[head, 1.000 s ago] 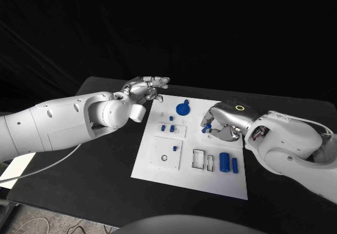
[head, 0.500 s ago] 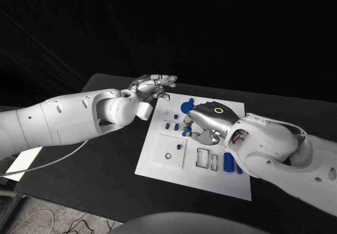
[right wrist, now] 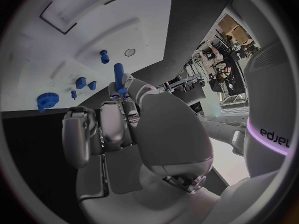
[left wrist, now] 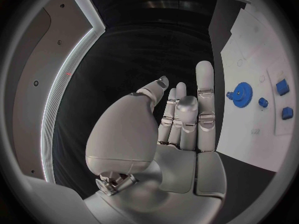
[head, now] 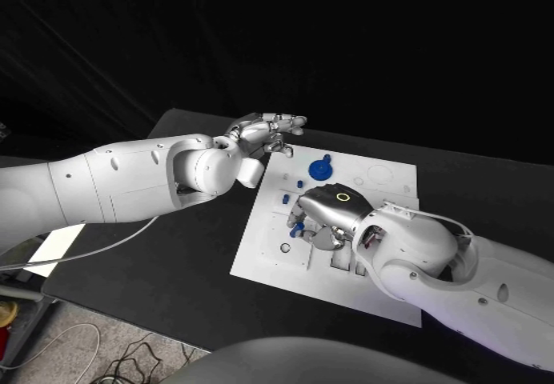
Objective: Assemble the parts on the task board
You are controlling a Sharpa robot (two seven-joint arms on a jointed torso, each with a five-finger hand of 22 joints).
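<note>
The white task board (head: pixel 387 180) lies in the middle of the black table. My right hand (head: pixel 331 214) hovers over the board's middle and pinches a blue peg (right wrist: pixel 118 77) between thumb and fingers; the peg's tip (head: pixel 298 230) points down near the square plate with a round hole (head: pixel 285 248). A blue gear (head: pixel 321 168) sits near the far edge, with small blue pieces (head: pixel 285 197) beside it. My left hand (head: pixel 268 132) floats above the board's far-left corner, fingers stretched out and apart (left wrist: pixel 181 119), holding nothing.
Another short blue peg (right wrist: pixel 104 56) stands on the board beside the round hole (right wrist: pixel 129 52). Rectangular slots (head: pixel 337 260) lie partly under my right arm. A grey cable (head: pixel 115 244) and a white sheet (head: pixel 52 250) lie at the table's left side.
The camera view has shifted. My right hand has carried the blue peg leftward across the board, from its right half to near the holed square plate. The left hand stays by the far-left corner.
</note>
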